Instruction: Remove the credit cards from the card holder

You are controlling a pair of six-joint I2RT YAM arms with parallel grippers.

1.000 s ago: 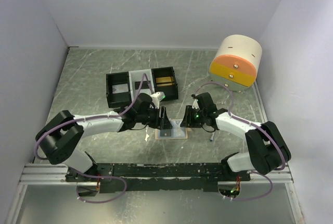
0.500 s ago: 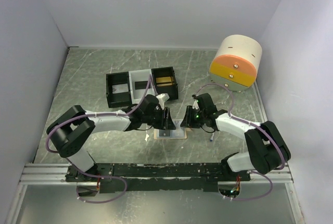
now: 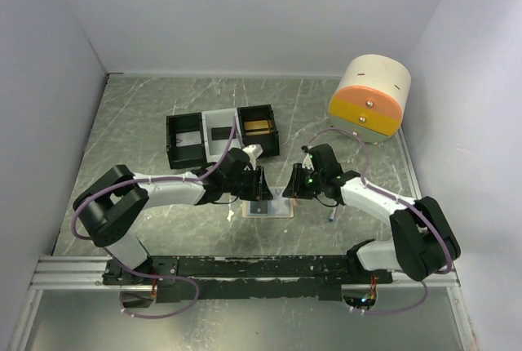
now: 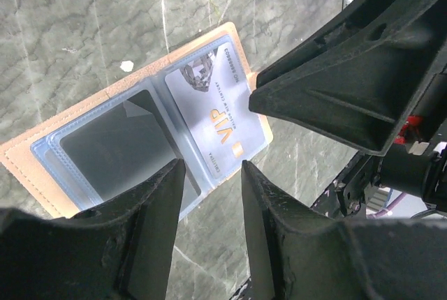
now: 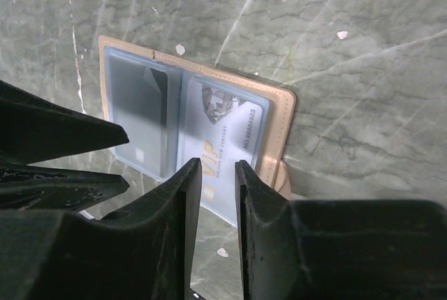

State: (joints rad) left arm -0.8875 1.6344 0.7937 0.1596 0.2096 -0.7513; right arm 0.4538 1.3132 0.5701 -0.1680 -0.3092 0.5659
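Card holder, place: the card holder [image 3: 281, 211] lies on the table [image 3: 147, 106] in front of my bases, between my two grippers and under their tips.
Card holder, lie: opened flat, pale clear-sleeved inside facing up, tan rim showing all round.
Card holder, long axis: runs left to right across the table, about parallel to the near edge; the fold crosses it at the middle.
Cards: a dark card [image 4: 115, 150] sits in the left sleeve and a silvery VIP card [image 4: 213, 108] in the right one. Each has its long side square to the holder's long axis.
Left arm: reaches in from the left, forearm low over the table, wrist bent so my fingers tip down toward the holder's left half.
Left gripper: my left gripper [image 4: 213, 169] has its jaws partly apart with a clear gap; nothing is between them. I cannot tell if the tips touch the sleeve.
Right arm: comes in from the right, mirrored, elbow out, wrist angled down over the right half.
Right gripper: my right gripper [image 5: 218, 167] shows a narrower gap over the VIP card's end and grips nothing that I can see.
Grippers to each other: near, tips facing across the holder, not touching.
Tray: the black-and-white tray [image 3: 218, 114] stands farther back, well apart from the holder.
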